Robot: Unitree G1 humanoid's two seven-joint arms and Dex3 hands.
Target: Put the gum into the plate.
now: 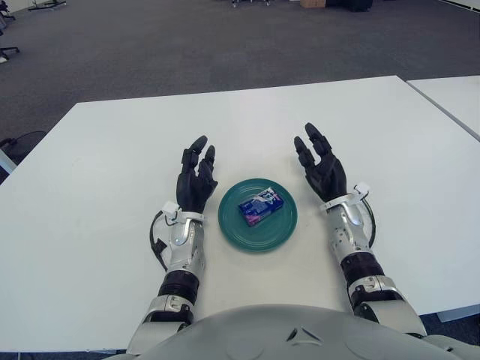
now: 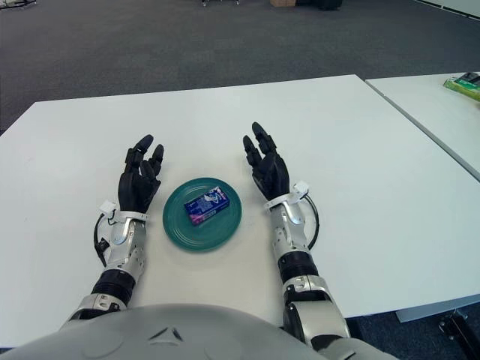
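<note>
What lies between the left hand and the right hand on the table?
The green plate with the gum pack on it lies between the left hand and right hand, shown in both views.

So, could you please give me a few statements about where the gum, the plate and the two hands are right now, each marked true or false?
1. The gum lies inside the green plate. True.
2. The right hand is gripping the gum. False: it is beside the plate on its right, fingers extended, holding nothing.
3. The left hand is beside the plate on its left, holding nothing. True.
4. The plate stands at the far edge of the white table. False: it sits near the robot, between the two hands.
5. Two packs of gum are in the plate. False: only one blue pack is there.
</note>
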